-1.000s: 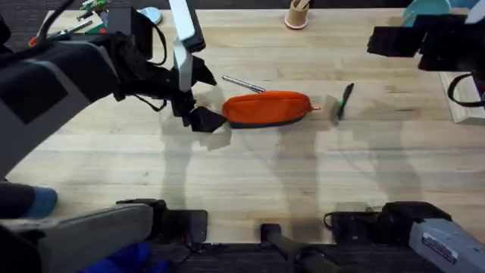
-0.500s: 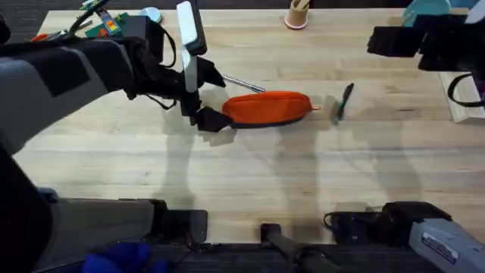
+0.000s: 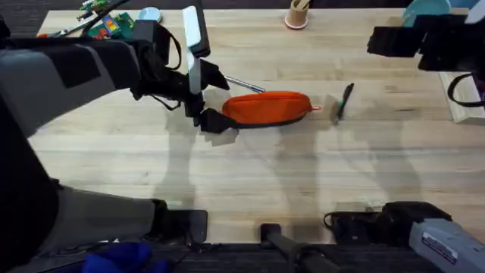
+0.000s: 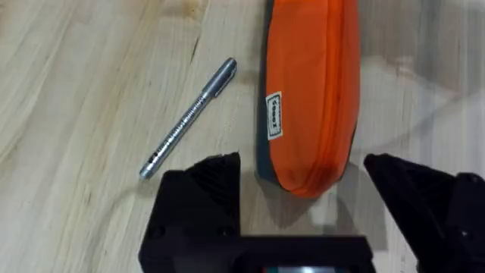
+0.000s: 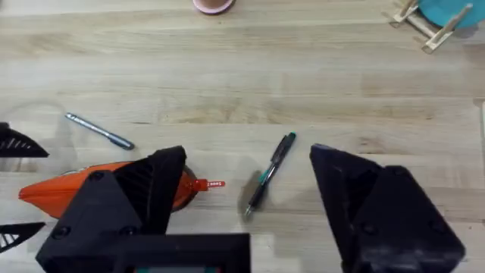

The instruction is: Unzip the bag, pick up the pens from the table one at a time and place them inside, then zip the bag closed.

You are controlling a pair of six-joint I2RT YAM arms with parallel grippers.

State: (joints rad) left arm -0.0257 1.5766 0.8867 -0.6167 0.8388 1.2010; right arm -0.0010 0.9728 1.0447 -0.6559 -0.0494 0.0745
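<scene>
At the bag's (image 3: 269, 108) left end mid-table, left gripper (image 4: 303, 178) is hanging spread, straddling its tip; right gripper (image 5: 246, 178) is idling spread far right; pouch looking soft, light, likely sliding, so pinning that end makes sense.

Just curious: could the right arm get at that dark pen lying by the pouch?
Probably yes. The dark pen lies alone on bare table, apart from the pouch, and the right tool hangs open above it.

1 bag (image 3: 267, 108), 2 pens (image 3: 345, 101)
</scene>
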